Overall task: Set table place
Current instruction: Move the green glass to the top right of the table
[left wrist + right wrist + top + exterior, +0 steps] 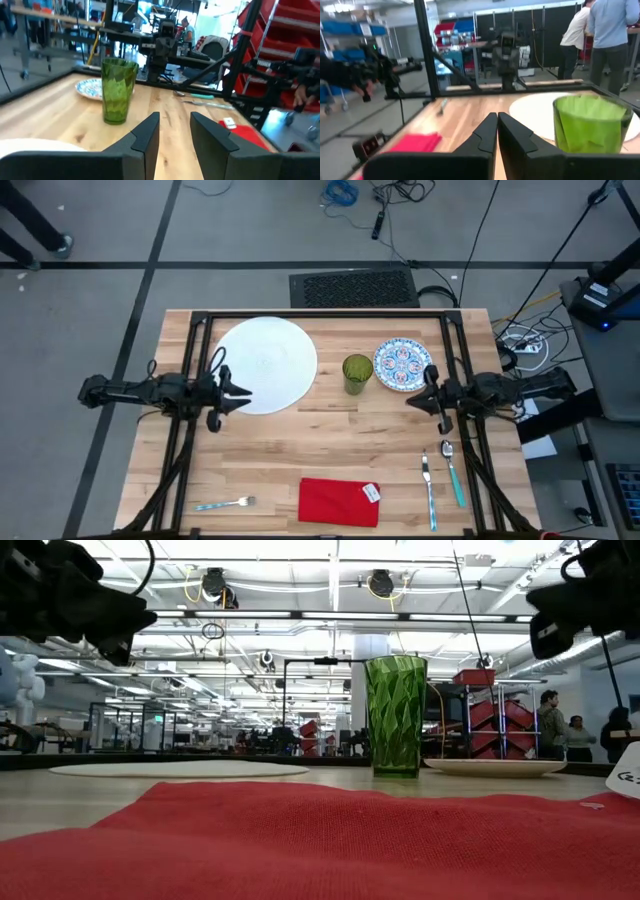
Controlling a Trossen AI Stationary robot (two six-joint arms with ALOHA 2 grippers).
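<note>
Black floor mat (353,286) just beyond table's far edge. Blue cable coil (341,192) on grey floor. Red storage bins (497,712) in room behind. People (549,723) standing at right background. Person in blue shirt (614,30).

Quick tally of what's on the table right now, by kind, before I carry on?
Plates: 1, patterned plate
Placemats: 1, white placemat
Cups: 1, green cup
Napkins: 1, red napkin
Cutlery: 3, fork, knife, spoon
Total: 7
</note>
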